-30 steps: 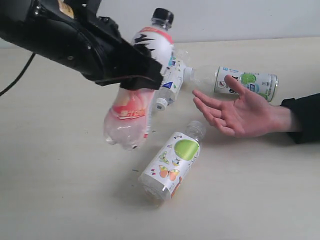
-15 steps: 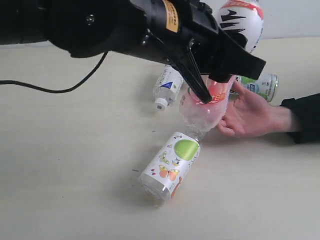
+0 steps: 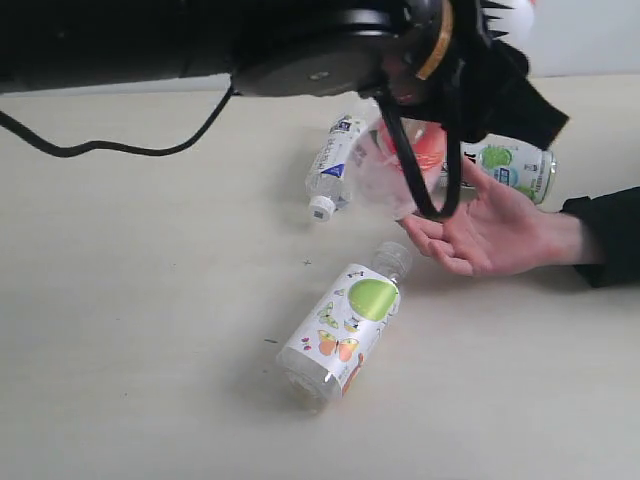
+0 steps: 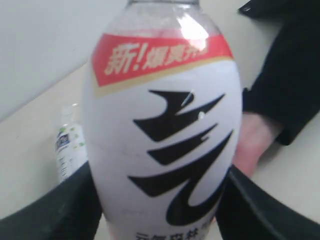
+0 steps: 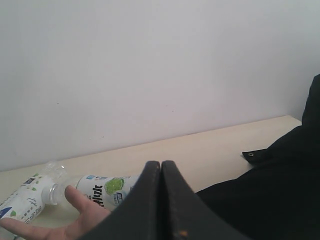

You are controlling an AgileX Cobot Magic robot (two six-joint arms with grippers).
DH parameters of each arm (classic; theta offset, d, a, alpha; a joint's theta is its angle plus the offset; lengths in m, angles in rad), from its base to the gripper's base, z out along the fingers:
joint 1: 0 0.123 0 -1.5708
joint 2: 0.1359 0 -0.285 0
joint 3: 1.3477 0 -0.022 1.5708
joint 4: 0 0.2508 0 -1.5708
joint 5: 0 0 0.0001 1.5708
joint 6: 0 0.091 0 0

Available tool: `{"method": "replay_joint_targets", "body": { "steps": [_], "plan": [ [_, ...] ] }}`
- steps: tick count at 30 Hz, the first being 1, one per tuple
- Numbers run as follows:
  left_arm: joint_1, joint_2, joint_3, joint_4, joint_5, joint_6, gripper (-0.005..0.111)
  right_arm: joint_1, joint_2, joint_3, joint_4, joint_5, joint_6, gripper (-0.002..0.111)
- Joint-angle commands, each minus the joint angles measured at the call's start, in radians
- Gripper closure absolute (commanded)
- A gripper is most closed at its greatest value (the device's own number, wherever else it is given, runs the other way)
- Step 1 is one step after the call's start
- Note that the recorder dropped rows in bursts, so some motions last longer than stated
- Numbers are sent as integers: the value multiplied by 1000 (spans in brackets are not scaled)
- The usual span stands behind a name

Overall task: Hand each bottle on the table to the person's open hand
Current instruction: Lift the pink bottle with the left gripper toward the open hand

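Table (image 3: pixel 130 330) left free; butterfly bottle (image 3: pixel 343 335), blue-label bottle (image 3: pixel 333 165), green-label bottle (image 3: pixel 512 166) seemingly hem hand (image 3: pixel 495 232).

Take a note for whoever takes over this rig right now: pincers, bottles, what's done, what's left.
Left pincer: gripping the red-and-white bottle over the person's open hand, not released.
Right pincer: shut, empty.
On the table, lying down: butterfly-label bottle, blue-label bottle, green-label bottle behind the hand.
Done: one bottle is off the table, at the hand.
Left: release it, then hand over the other three.
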Motion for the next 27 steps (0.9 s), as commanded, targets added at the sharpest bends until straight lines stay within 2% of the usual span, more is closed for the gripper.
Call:
{"method": "replay_joint_targets", "body": {
  "steps": [1, 4, 13, 20, 27],
  "plan": [
    [-27, -2, -16, -35, -61, -9, 107, 1, -6, 5, 1, -3, -1, 108],
    [-25, 13, -48, -102, -51, -108, 107, 1, -6, 5, 1, -3, -1, 108],
    [-18, 165, -223, -137, 68, -405, 107, 1, -6, 5, 1, -3, -1, 108],
    [4, 288, -285, -155, -88, -615, 107, 1, -6, 5, 1, -3, -1, 108],
    [46, 355, -287, -200, -106, -636, 107, 1, -6, 5, 1, -3, -1, 108]
  ]
}}
